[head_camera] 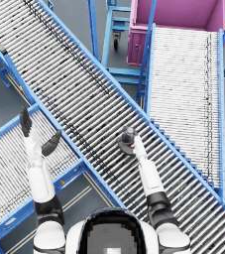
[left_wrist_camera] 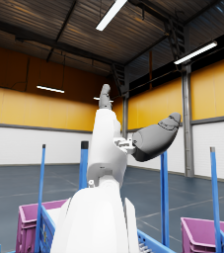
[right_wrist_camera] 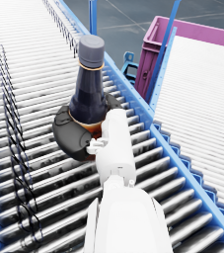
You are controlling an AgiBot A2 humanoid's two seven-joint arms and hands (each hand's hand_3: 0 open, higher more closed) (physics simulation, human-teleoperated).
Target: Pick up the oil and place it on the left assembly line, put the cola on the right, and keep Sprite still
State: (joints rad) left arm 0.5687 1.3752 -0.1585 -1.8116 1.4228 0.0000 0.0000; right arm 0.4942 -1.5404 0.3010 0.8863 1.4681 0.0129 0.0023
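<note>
A dark cola bottle [head_camera: 128, 134] with a grey cap stands upright on the long diagonal roller conveyor [head_camera: 79, 84], close to its right-hand blue rail. My right hand [head_camera: 126, 147] wraps around its lower body. In the right wrist view the bottle [right_wrist_camera: 89, 84] rises out of that hand [right_wrist_camera: 74, 132], whose dark fingers curl around its base. Whether the bottle is off the rollers cannot be told. My left hand [head_camera: 34, 133] is raised above the left conveyor [head_camera: 5, 168], fingers spread, holding nothing; the left wrist view shows this hand [left_wrist_camera: 128, 134] against the hall. No oil or Sprite bottle is in view.
The right conveyor [head_camera: 183, 84] runs away from me beyond the blue rail, ending at a purple bin [head_camera: 178, 15]. In the right wrist view the bin [right_wrist_camera: 182, 37] lies past the bottle. Blue frame posts [head_camera: 92, 25] stand between the lines.
</note>
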